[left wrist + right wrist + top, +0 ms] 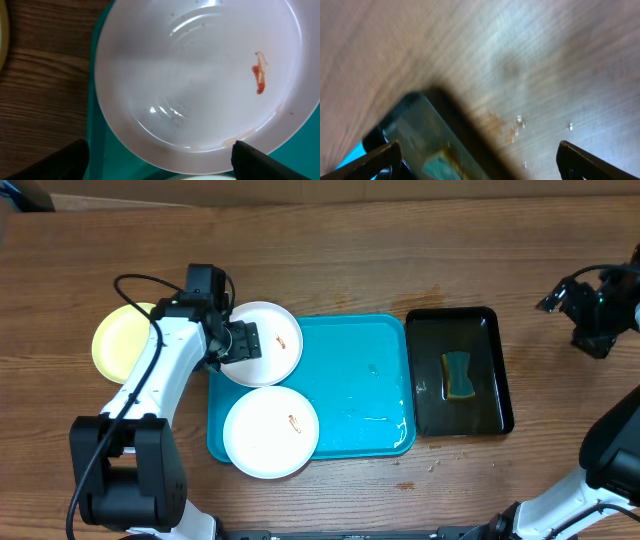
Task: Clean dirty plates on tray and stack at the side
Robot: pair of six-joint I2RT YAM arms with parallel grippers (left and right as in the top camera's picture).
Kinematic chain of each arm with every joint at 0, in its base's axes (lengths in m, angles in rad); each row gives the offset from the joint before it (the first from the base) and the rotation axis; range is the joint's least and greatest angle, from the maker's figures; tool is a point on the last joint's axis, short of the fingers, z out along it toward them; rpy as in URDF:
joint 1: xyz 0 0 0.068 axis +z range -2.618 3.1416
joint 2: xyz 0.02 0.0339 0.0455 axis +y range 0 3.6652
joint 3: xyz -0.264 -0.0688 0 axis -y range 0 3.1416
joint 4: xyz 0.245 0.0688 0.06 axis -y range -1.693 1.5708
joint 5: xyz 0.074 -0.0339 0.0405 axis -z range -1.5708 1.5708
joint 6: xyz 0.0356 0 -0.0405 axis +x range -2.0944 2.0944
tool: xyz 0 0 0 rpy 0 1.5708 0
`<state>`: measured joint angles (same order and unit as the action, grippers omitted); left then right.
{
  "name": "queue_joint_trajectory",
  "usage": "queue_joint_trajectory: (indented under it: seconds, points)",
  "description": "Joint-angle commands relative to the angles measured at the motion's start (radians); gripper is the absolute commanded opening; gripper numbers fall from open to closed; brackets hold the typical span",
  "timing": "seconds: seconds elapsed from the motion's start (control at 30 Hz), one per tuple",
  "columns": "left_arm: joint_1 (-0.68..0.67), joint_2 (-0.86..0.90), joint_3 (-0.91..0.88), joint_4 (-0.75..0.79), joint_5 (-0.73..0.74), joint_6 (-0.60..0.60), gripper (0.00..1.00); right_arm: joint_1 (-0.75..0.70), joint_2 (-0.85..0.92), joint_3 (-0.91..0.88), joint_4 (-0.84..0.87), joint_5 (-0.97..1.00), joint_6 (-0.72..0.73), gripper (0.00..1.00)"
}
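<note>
The turquoise tray [360, 390] lies mid-table. A white plate [272, 340] with an orange-brown smear [258, 77] sits at its far left corner, overhanging the rim. A second smeared white plate [268, 432] sits at the near left, overhanging the front. The pale yellow-green plate [118, 340] lies on the table left of the tray, partly hidden by my left arm. My left gripper [243, 340] is open over the far white plate's left edge; in the left wrist view the plate [200, 75] fills the frame between the spread fingers [160, 147]. My right gripper [592, 315] is open and empty at the far right.
A narrow black tray [490, 370] holding water and a blue-yellow sponge [459, 375] stands right of the turquoise tray; it also shows in the right wrist view [430, 130]. Water drops lie on the turquoise tray and on the wood by the black tray.
</note>
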<state>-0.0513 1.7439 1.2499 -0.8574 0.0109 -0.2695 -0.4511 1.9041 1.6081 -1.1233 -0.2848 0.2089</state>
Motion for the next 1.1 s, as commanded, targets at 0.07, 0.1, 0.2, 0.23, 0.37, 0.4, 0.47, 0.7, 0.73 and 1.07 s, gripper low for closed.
queue_joint_trajectory:
  seconds: [0.07,0.1,0.2,0.23,0.37,0.4,0.47,0.7,0.73,1.07]
  points:
    - [0.03,-0.014,-0.005,0.001,-0.014,0.026,0.89,-0.003,-0.024,0.016,0.042,-0.061,0.006,1.0]
    - [0.03,-0.014,-0.009,0.003,-0.011,0.021,0.87,-0.003,-0.024,0.016,0.034,-0.096,0.006,1.0]
    - [0.029,-0.014,-0.043,0.037,-0.01,-0.003,0.87,-0.003,-0.025,0.016,-0.03,-0.248,0.005,1.0]
    - [0.029,-0.014,-0.061,0.051,-0.002,-0.026,0.86,-0.003,-0.025,0.016,-0.043,-0.316,0.005,1.0]
    - [0.029,-0.014,-0.111,0.103,0.04,-0.049,0.83,0.039,-0.025,0.016,-0.108,-0.381,-0.062,0.95]
    - [0.029,-0.014,-0.12,0.114,0.036,-0.051,0.82,0.061,-0.025,0.016,-0.128,-0.329,-0.064,0.95]
    - [0.029,-0.014,-0.132,0.137,0.034,-0.053,0.8,0.119,-0.025,0.015,-0.167,-0.201,-0.064,0.95]
    - [0.024,-0.014,-0.133,0.18,0.12,-0.052,0.64,0.34,-0.024,0.0,-0.215,0.126,-0.048,0.87]
    - [0.021,-0.014,-0.133,0.183,0.124,-0.052,0.64,0.368,-0.024,-0.011,-0.214,0.15,-0.048,0.87]
    - [-0.02,-0.014,-0.154,0.191,0.053,-0.048,0.69,0.47,-0.024,-0.178,-0.104,0.172,-0.048,0.88]
